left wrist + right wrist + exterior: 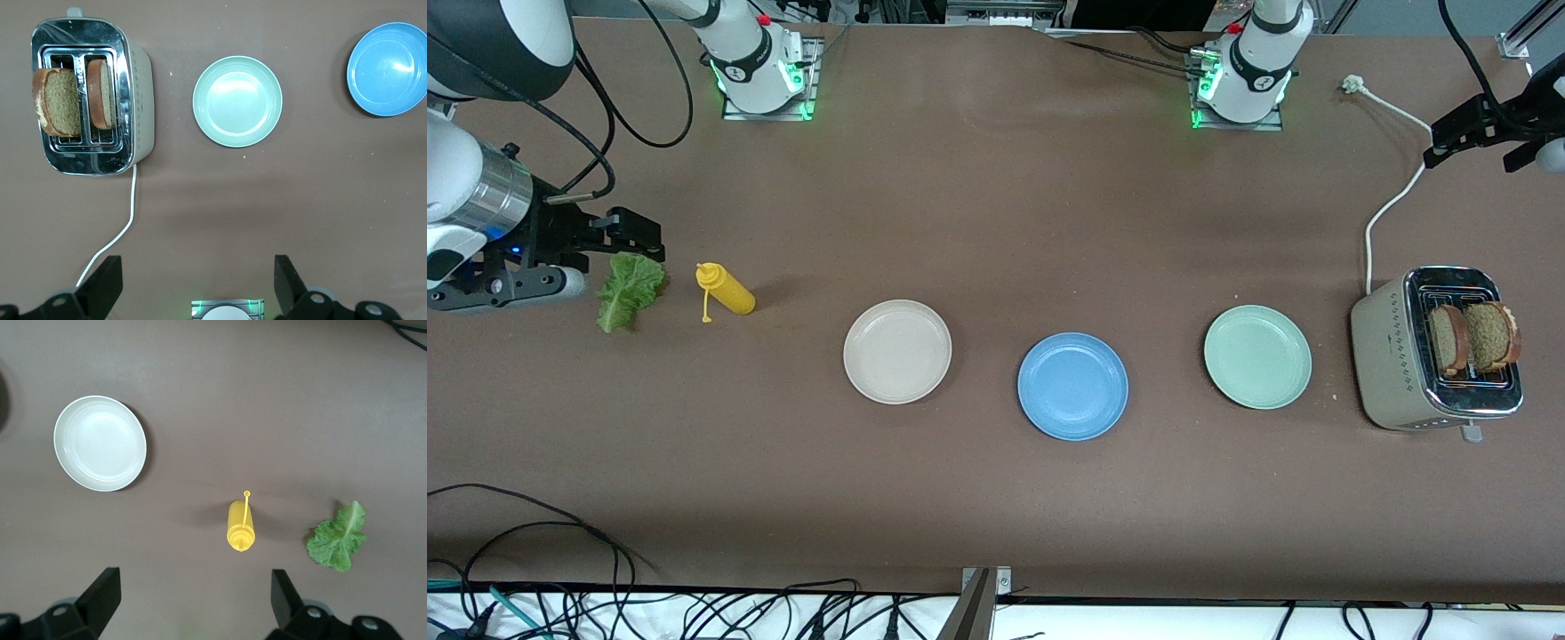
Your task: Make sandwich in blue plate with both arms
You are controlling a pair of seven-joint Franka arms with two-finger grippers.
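Observation:
The blue plate (1072, 386) (387, 69) lies bare mid-table, between a cream-white plate (897, 351) and a mint-green plate (1257, 356). Two brown bread slices (1449, 338) (1491, 335) (59, 101) stand upright in the slots of a silver toaster (1392, 356) at the left arm's end. A green lettuce leaf (630, 289) (339, 538) lies flat at the right arm's end. My right gripper (636, 238) (195, 590) hangs open and holds nothing, over the table beside the lettuce. My left gripper (1485, 133) (197, 277) hangs open, nothing in it, over the toaster's cord.
A yellow squeeze bottle (727, 290) (241, 528) stands upright between the lettuce and the cream-white plate (100, 443). The toaster's white cord (1392, 200) runs toward the left arm's base. The mint-green plate (237, 101) sits beside the toaster. Loose cables hang along the table's near edge.

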